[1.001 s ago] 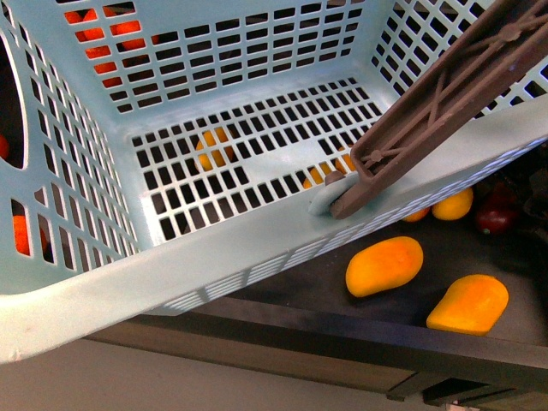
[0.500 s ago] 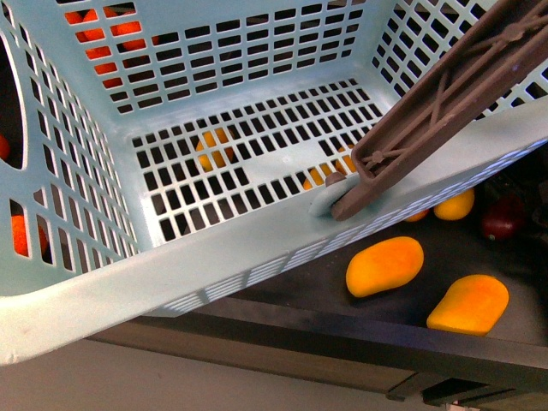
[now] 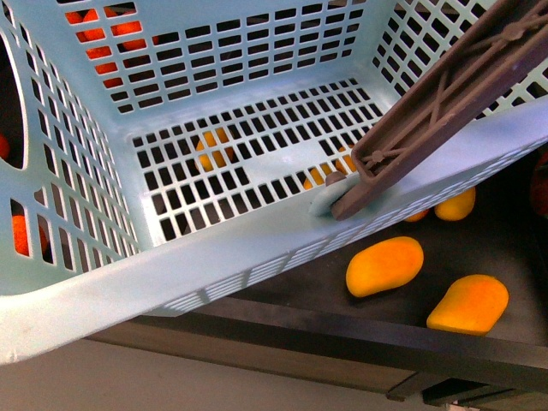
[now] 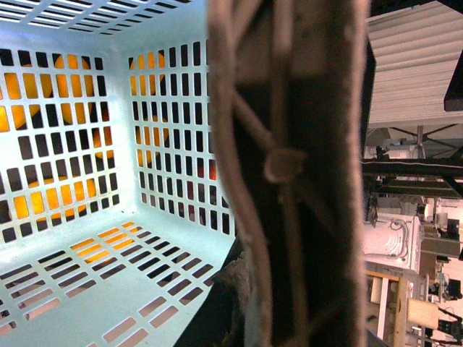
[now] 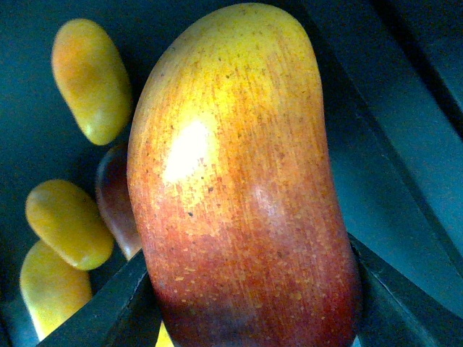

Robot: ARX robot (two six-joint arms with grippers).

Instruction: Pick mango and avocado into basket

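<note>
The mint-green basket point(image 3: 257, 248) fills the front view, tilted and raised above the dark table; its inside is empty. Its brown handle point(image 3: 445, 94) crosses the upper right. In the left wrist view the handle point(image 4: 289, 166) stands close in front of the basket's slotted wall point(image 4: 72, 144). My left gripper is shut on the basket, its jaws hidden behind the handle. My right gripper point(image 5: 253, 311) is shut on a red-and-yellow mango point(image 5: 239, 181) and holds it above the table. A red blur at the front view's right edge point(image 3: 541, 184) looks like this mango. A dark maroon fruit point(image 5: 116, 195) lies below it; I cannot tell whether it is the avocado.
Yellow mangoes point(image 3: 384, 265), point(image 3: 467, 304), point(image 3: 454, 205) lie on the dark table point(image 3: 514, 248) right of the basket; some also show in the right wrist view point(image 5: 90, 79), point(image 5: 69, 224). Orange fruit point(image 3: 214, 145) shows through the basket's slots. The table's front edge point(image 3: 342, 342) runs below.
The dark red fruit at the right of the front view has moved right to the frame's edge. The basket has barely moved.
</note>
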